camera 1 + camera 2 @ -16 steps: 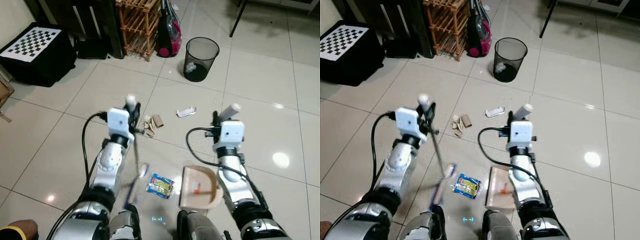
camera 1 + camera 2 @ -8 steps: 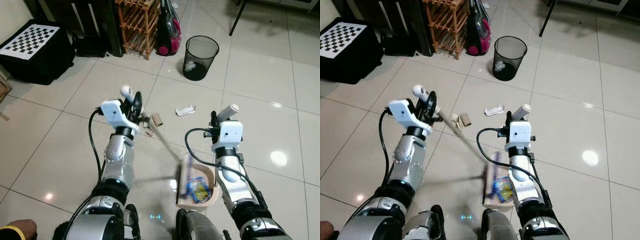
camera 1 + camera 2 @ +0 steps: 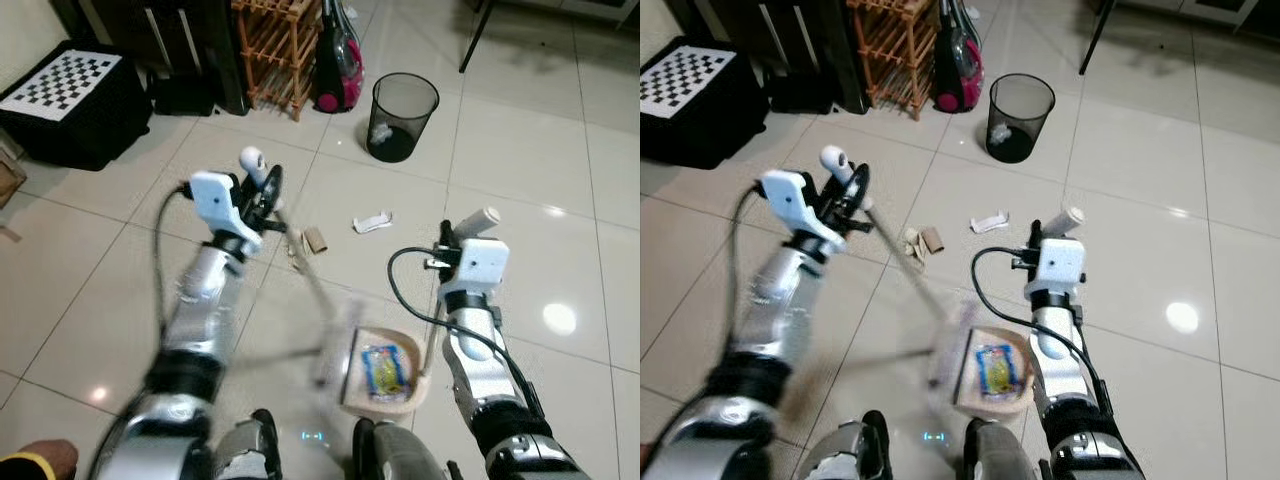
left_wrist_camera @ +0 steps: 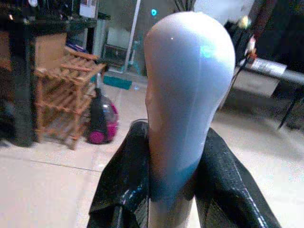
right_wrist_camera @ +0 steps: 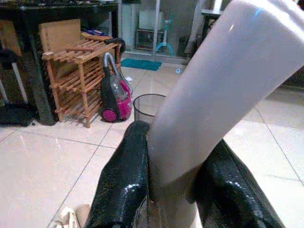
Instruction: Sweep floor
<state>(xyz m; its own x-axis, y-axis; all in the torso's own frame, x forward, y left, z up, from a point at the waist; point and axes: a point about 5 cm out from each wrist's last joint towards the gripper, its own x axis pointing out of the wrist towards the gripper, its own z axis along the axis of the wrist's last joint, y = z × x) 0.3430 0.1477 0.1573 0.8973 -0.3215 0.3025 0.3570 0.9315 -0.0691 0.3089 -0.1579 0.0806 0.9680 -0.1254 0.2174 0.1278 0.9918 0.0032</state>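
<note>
a: progress? blue wrapper (image 3: pixel 381 368) lies in the dustpan (image 3: pixel 383 384); right gripper (image 5: pixel 167 190) is clamped on its handle.

b: left gripper (image 4: pixel 171 190) is closed round the broom (image 3: pixel 300 272). cardboard rolls (image 3: pixel 306 242) and white scrap (image 3: pixel 371 223) remain near the bin (image 3: pixel 401 116).

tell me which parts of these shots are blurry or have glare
Both eye views: the left arm and the broom are smeared by motion, while the dustpan and the packet in it stay sharp; a lamp glares off the tile. Wrist views: each handle looms soft up close.
</note>
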